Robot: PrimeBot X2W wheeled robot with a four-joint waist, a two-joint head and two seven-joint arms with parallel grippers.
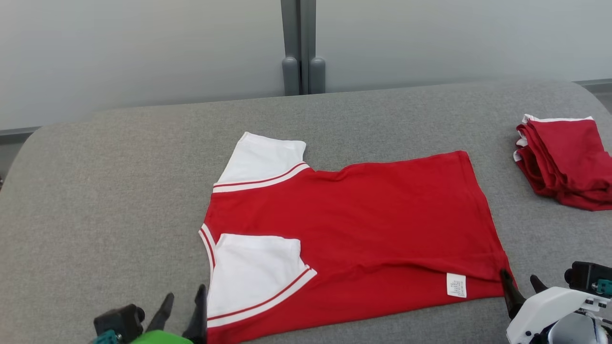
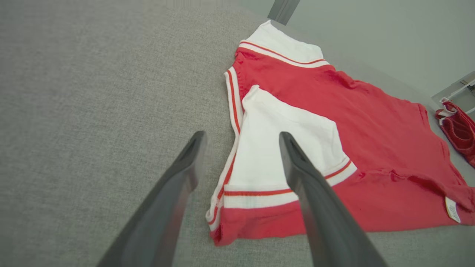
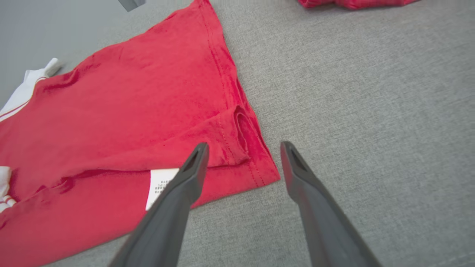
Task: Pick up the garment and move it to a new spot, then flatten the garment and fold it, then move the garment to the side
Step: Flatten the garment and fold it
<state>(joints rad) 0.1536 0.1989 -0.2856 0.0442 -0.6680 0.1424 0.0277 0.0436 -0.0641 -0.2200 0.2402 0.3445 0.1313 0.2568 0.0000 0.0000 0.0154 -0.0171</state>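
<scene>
- Red-and-white T-shirt lies in the middle of the grey table, near edge folded over and sleeve tucked in, probably to narrow it.
- Left gripper and right gripper: both spread and empty at the table's front, flanking that fold.

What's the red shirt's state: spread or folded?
Partly folded. The red shirt has its near edge turned over onto the body, near white sleeve on top, care label showing.

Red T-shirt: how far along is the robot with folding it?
Done: T-shirt spread flat, its near edge folded over, white sleeve on top. In hand: left claw and right claw open at that edge, holding nothing. Left: more folds, then moving it aside.
</scene>
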